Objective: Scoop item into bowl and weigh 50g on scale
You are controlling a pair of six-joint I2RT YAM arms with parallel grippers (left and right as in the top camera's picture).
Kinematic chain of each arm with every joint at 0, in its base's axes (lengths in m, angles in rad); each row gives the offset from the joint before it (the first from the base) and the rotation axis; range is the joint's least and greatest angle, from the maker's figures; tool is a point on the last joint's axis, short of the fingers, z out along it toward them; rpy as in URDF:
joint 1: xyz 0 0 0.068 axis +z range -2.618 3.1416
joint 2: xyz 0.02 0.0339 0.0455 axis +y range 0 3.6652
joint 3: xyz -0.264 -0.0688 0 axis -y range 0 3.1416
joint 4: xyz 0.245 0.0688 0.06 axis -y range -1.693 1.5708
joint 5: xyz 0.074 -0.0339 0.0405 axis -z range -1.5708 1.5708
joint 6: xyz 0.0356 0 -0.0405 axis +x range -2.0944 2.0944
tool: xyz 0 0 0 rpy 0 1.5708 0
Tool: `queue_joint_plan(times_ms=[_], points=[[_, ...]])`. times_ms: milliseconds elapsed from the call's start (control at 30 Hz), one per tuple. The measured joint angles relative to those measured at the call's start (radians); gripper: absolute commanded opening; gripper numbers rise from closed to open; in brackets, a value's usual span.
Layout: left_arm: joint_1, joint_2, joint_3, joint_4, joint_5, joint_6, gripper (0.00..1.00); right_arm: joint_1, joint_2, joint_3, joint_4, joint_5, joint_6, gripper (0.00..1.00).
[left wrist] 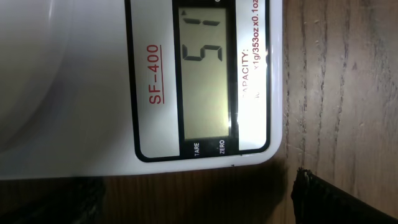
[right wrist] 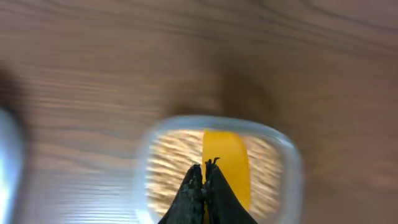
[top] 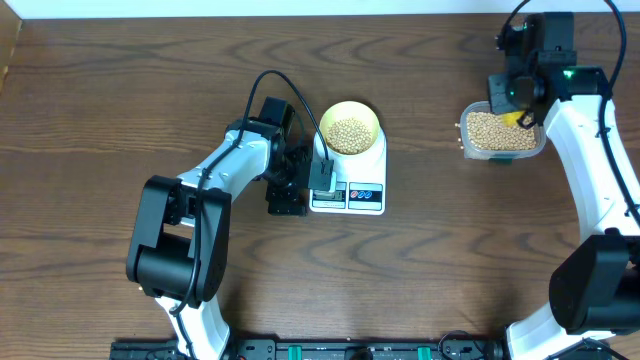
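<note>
Left gripper (top: 303,188), fingers spread wide, holds nothing and hangs at the display end of the scale (top: 365,195). Display (left wrist: 205,74) appears to read 51. The bowl (top: 372,118) of beans (top: 348,135) sits on the scale platform. Farther off, the right gripper (right wrist: 204,169), fingers pressed together, holds the yellow scoop (right wrist: 225,162) above the clear tub (top: 465,135).

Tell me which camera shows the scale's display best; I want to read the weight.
The left wrist view: the display fills the frame, digits large, seemingly 51. Overhead shows the scale, but the left gripper covers part of its tiny display. The right wrist view shows only a blurred edge of the scale, beside the scoop and a tub of beans.
</note>
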State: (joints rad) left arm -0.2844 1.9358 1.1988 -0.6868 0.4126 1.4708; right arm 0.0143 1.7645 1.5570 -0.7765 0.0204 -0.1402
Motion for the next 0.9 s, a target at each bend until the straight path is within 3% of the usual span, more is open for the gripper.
queue_joint_plan(times_ms=[233, 400, 633, 900], points=[[0.000, 0.000, 0.000, 0.000, 0.000, 0.000, 0.98, 0.013, 0.000, 0.023, 0.171, -0.571, 0.018, 0.01], [0.000, 0.000, 0.000, 0.000, 0.000, 0.000, 0.98, 0.087, 0.000, 0.028, 0.193, -0.745, -0.018, 0.01], [0.000, 0.000, 0.000, 0.000, 0.000, 0.000, 0.98, 0.241, 0.000, 0.028, 0.191, -0.776, -0.183, 0.01], [0.000, 0.000, 0.000, 0.000, 0.000, 0.000, 0.98, 0.394, 0.000, 0.018, 0.194, -0.558, -0.333, 0.01]])
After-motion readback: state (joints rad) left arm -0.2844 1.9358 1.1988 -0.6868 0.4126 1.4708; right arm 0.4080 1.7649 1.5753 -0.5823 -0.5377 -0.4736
